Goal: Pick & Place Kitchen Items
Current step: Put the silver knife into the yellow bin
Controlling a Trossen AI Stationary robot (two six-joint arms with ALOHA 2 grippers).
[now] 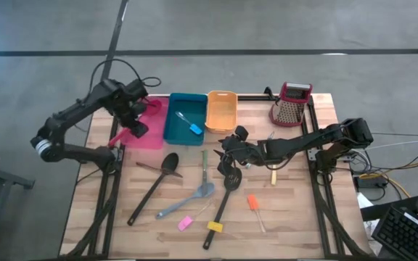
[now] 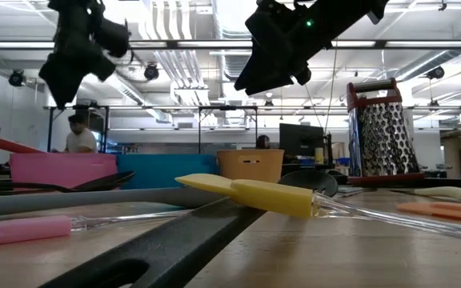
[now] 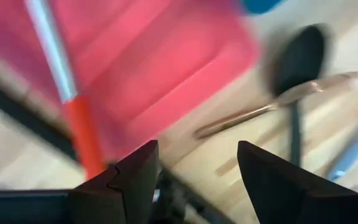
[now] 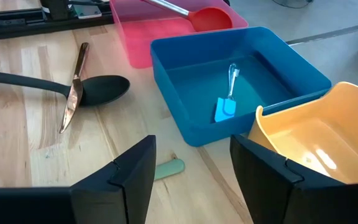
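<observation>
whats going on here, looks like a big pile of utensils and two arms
Two robot arms are sorting kitchen utensils into bins. The left pincer hangs open over the pink bin, where a red spoon already lies. A small blue-headed tool sits in the teal bin; the orange bin looks empty. The right pincer is open and empty above the table's middle, with the black ladle, slotted spoon, grey spatula and small tools still loose on the wood.

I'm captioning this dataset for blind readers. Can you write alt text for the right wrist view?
A deep teal plastic bin holds a small blue-headed spatula, between a pink bin containing a red spoon and an empty orange bin. A black ladle lies on the wooden table.
</observation>
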